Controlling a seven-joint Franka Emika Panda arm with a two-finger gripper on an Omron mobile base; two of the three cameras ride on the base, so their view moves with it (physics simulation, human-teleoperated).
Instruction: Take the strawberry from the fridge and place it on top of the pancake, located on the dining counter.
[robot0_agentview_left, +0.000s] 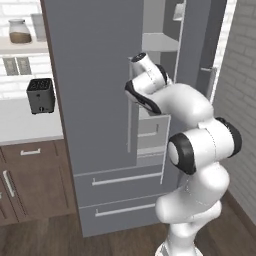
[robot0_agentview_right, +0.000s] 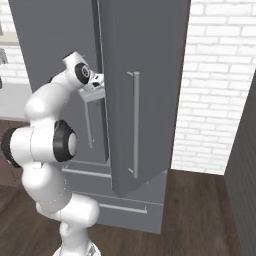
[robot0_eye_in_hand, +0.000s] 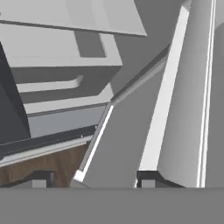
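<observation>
A black toaster (robot0_agentview_left: 40, 95) sits on the white countertop (robot0_agentview_left: 22, 127), below a jar (robot0_agentview_left: 20, 31).

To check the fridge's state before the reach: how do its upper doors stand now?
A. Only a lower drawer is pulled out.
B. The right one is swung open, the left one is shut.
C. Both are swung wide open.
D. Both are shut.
B: the fridge has its right door swung out with pale shelves showing behind the arm, while its left door lies flat and shut.
</observation>
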